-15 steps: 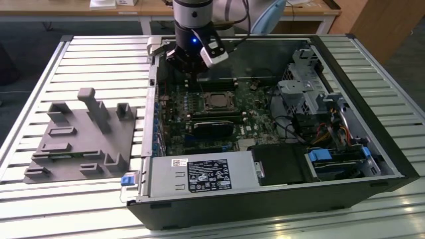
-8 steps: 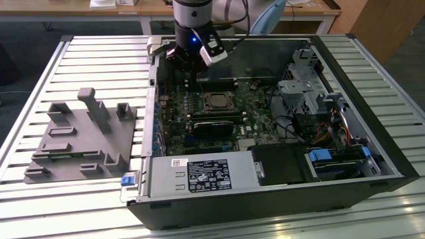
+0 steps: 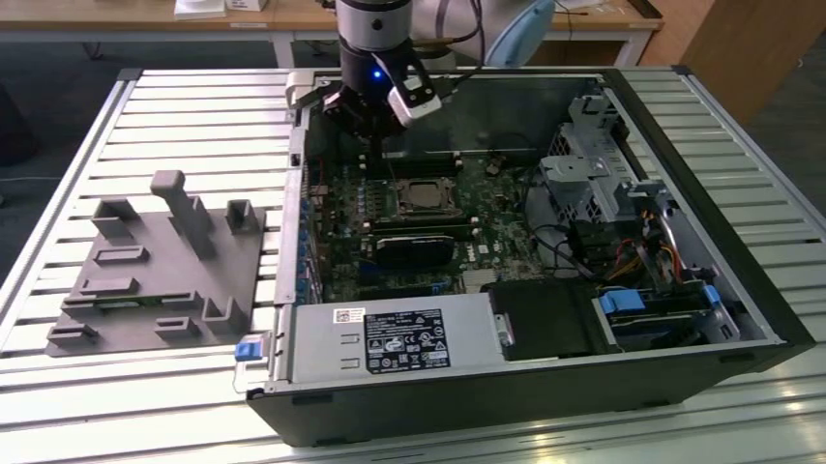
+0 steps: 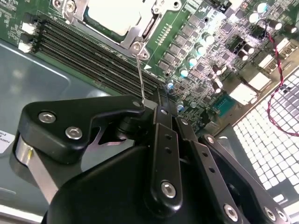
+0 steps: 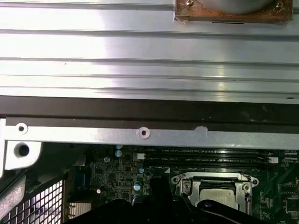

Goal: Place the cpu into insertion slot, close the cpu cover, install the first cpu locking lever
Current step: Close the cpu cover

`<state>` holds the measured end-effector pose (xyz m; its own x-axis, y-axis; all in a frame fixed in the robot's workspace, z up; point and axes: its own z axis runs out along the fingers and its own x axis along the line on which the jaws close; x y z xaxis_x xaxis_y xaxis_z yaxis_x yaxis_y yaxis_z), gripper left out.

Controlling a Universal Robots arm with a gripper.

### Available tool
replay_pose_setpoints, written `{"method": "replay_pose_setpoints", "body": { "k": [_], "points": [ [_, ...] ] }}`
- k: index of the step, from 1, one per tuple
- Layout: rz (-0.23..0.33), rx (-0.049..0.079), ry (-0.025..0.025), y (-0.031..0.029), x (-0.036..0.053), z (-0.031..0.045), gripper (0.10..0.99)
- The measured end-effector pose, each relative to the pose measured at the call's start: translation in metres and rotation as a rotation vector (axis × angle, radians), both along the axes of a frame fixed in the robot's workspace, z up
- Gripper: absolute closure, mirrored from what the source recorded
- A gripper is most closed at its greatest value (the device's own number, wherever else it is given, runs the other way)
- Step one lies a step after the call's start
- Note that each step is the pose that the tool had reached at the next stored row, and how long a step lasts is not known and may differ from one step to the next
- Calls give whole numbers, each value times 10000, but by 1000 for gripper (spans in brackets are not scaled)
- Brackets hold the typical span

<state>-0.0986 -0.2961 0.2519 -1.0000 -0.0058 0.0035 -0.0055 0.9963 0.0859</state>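
Note:
Inside the open computer case, the cpu (image 3: 420, 197) lies in the insertion slot (image 3: 398, 186) on the green motherboard, its pale metal top (image 4: 108, 14) framed by the silvery cpu cover (image 4: 134, 36), which lies flat over it. A thin wire locking lever (image 4: 140, 74) rises from the corner of the cover to my gripper (image 4: 156, 106), which is shut on its free end. In the exterior view my gripper (image 3: 373, 147) hangs just behind the socket. The first wrist view shows the cover (image 5: 186, 179) and the cpu (image 5: 217, 188) beyond the case rim.
Long black memory slots (image 4: 88, 51) run beside the socket, between it and the case's far side wall. A grey fixture block (image 3: 155, 261) stands outside the case on the exterior view's left. The power supply (image 3: 387, 340) and drive bays (image 3: 652, 309) fill the near side.

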Motion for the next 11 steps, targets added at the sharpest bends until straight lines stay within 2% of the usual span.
{"method": "replay_pose_setpoints", "body": {
  "k": [6, 11],
  "points": [
    [-1, 0, 0, 1, 50, -1, 980],
    [0, 0, 0, 2, 147, -2, 980]
  ]
}}
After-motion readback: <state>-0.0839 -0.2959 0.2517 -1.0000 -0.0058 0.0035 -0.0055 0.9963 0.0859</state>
